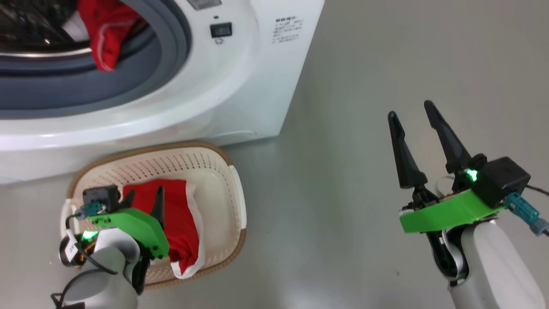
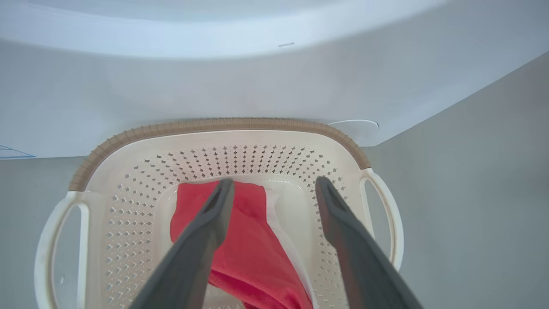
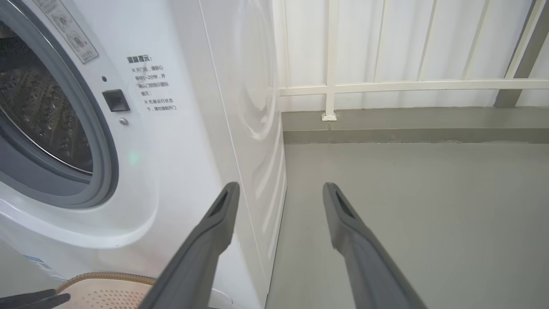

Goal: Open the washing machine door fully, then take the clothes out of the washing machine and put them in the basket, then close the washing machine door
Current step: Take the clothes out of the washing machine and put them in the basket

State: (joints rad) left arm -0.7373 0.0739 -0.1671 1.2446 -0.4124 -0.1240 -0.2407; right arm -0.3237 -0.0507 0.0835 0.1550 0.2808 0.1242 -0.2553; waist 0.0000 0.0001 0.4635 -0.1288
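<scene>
The big white front-loading washing machine (image 1: 240,86) stands with its round mouth uncovered. One bright red garment with white trim (image 1: 107,34) hangs over the grey rubber ring (image 1: 176,47) at the lower edge of that mouth, partly inside the steel drum (image 3: 47,116). Directly in front of the machine, close against its base, sits the small cream perforated plastic basket (image 1: 238,206) with a brown rim. A second red garment (image 1: 182,223) with a white border lies inside it. The left gripper (image 2: 274,182) hangs over this basket in front of the machine, with its jaws spread wide and holding nothing; the cloth lies loose under them. The right gripper (image 1: 409,109) is off the machine's right front corner, over the bare grey floor (image 1: 364,64), and its jaws are also wide apart and empty.

I judge the garment in the machine to be light, soft and limp. It will sag and may catch on the rubber ring. A pinch on the bunched fold that hangs out of the mouth seems best, not on a thin edge that could slip out.
</scene>
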